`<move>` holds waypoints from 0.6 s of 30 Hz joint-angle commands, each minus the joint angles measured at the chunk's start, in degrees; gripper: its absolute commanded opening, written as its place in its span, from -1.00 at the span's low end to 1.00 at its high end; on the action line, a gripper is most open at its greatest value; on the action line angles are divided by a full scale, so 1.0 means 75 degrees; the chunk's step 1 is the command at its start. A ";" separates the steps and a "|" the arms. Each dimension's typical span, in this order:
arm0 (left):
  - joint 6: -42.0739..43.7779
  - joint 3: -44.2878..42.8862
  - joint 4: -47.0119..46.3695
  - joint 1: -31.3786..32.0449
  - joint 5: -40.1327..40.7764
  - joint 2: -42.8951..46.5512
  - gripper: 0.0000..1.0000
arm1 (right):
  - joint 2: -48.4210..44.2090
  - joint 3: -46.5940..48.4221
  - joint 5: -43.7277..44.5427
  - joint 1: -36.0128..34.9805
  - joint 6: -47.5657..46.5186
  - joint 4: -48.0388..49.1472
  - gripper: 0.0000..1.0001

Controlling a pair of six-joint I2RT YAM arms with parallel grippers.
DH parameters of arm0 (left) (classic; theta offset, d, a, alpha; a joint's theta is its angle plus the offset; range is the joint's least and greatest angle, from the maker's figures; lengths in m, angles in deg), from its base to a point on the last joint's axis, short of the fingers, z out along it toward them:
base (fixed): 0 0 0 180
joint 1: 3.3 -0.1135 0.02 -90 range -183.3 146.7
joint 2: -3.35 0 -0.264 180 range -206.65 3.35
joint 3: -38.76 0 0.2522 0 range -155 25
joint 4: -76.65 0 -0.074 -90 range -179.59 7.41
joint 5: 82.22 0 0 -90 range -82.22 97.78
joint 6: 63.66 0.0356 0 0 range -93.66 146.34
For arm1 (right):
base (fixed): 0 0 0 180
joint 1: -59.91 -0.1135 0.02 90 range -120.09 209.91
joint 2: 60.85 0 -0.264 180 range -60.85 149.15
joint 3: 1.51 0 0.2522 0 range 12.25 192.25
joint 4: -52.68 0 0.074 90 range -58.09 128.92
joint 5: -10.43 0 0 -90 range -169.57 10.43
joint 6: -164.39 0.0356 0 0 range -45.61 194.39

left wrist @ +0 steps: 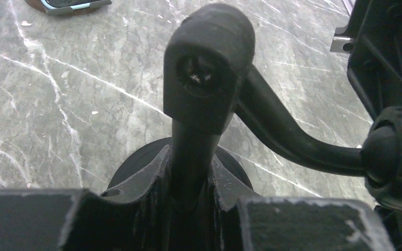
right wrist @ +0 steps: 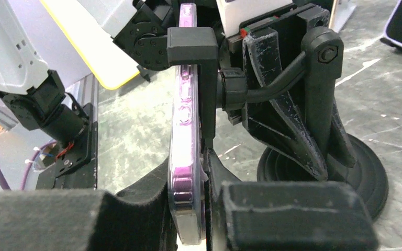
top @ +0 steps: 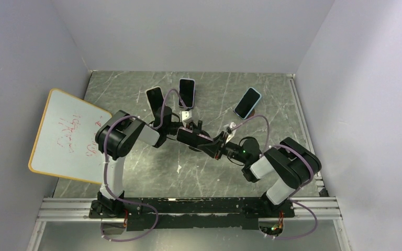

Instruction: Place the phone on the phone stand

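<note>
The phone, purple-edged in a clear case, stands edge-on between my right gripper's fingers, which are shut on its lower end. Its back lies against the black phone stand's cradle, and the cradle's clamp hooks over its upper edge. My left gripper is shut on the phone stand's upright post, above the round base. The stand's curved arm runs right to a ball joint. From above, both grippers meet mid-table, left and right.
Three other phones sit toward the back of the marble table. A whiteboard leans at the left wall. White walls enclose the table.
</note>
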 commanded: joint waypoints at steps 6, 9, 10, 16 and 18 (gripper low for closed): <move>-0.0409 0.0017 0.1544 -0.0234 0.0372 -0.0296 -0.90 | -0.0989 0.0597 0.0799 0.0435 -0.0741 -0.2040 -1.00; -0.0425 0.0055 0.1446 -0.0235 0.0308 -0.0283 -0.90 | -0.0974 0.1019 0.0588 0.0532 -0.0779 -0.2814 -0.66; -0.0434 0.0078 0.1396 -0.0235 0.0275 -0.0276 -0.90 | -0.0942 0.1101 0.0548 0.0542 -0.0772 -0.2941 -0.47; -0.0545 0.0232 0.1068 -0.0241 0.0384 -0.0242 -0.90 | -0.0996 0.1511 0.0749 0.0710 -0.0728 -0.3253 0.32; -0.0596 0.0290 0.0983 -0.0235 0.0606 -0.0176 -0.90 | -0.1114 0.1611 0.0838 0.0789 -0.0688 -0.3325 0.44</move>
